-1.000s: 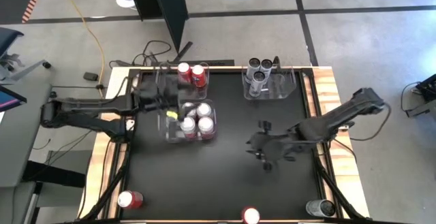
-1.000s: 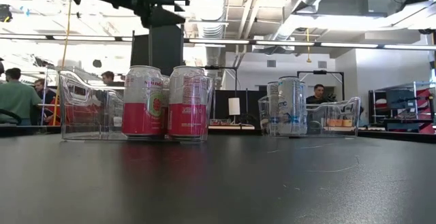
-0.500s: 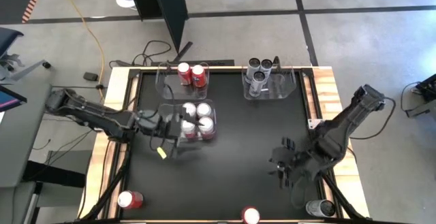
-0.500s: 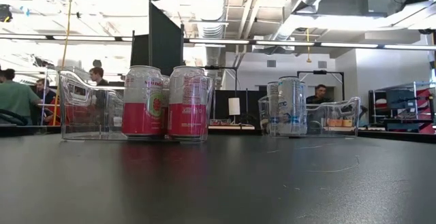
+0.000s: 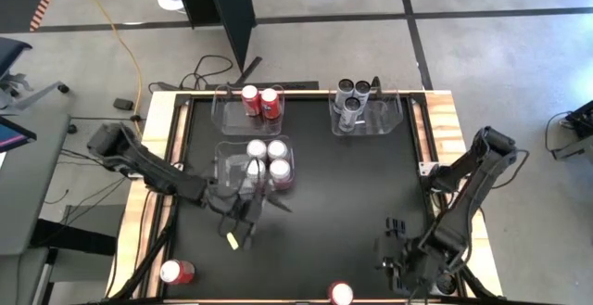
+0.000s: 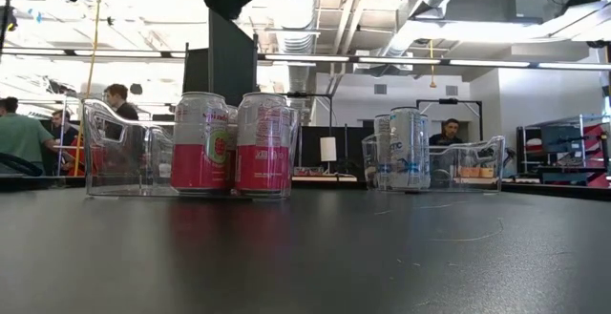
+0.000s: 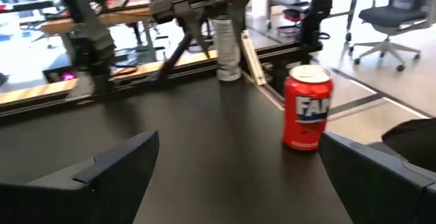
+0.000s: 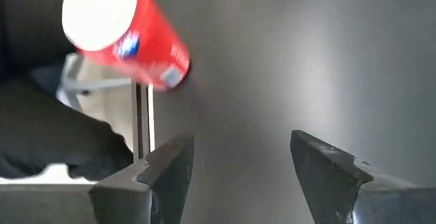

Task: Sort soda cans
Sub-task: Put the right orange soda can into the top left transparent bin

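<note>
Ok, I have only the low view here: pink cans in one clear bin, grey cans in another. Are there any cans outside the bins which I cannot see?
Observer: Yes. From above, a red can stands loose at the front left corner of the table.
Operator: Only that one?
Observer: No, a second red can stands at the middle of the front edge.
Operator: Is the right gripper holding something?
Observer: No. The right gripper hangs over the front right of the table, its fingers apart with nothing between them.
</note>
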`<state>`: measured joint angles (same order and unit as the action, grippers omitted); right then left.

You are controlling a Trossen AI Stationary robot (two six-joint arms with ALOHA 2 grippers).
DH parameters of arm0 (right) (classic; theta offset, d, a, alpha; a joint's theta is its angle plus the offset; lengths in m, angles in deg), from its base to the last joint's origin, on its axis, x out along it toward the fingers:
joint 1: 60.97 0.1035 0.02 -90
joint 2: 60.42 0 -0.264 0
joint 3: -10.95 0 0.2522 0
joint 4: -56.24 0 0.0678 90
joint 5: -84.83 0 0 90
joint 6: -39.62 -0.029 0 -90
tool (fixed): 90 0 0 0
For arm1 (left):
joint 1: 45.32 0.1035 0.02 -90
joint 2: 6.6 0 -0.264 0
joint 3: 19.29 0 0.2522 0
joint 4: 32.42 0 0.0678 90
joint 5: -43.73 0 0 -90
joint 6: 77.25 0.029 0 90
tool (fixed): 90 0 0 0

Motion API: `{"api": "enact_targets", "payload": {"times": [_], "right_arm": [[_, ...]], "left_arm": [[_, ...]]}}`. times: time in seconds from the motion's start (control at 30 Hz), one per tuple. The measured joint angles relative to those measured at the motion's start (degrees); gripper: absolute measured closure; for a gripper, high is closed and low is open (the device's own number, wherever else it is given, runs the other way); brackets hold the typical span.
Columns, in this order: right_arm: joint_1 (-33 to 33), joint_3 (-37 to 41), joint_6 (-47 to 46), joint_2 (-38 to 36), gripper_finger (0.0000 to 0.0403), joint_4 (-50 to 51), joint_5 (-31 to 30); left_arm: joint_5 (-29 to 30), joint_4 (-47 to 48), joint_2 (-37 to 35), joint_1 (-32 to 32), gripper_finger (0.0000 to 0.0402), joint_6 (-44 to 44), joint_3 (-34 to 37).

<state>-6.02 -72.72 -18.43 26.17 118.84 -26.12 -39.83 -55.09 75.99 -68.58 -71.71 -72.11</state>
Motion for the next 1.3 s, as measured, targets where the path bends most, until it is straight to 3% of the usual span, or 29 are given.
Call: {"api": "enact_targets", "payload": {"times": [0.17,0.37,0.53,0.9,1.3], "right_arm": [[3.6,0.0,-2.1,5.3,0.0144,-1.2,0.0],[6.0,0.0,-5.3,12.8,0.0147,-7.0,0.0],[7.0,0.0,-6.3,16.9,0.0148,-14.4,-0.4],[7.2,-0.3,-10.1,21.7,0.0148,-25.8,-5.8],[6.0,-3.0,-9.0,25.3,0.0148,-28.4,-8.4]], "left_arm": [[3.6,-1.7,8.5,-3.3,0.0014,-2.2,-4.4],[3.8,-0.2,17.5,-6.7,0.0048,-5.4,-11.5],[3.8,0.0,23.9,-9.1,0.0053,-6.7,-17.0],[4.3,2.3,36.6,-10.2,0.0052,-9.7,-27.4],[2.6,2.4,47.1,-10.3,0.0052,-12.1,-38.7]]}}
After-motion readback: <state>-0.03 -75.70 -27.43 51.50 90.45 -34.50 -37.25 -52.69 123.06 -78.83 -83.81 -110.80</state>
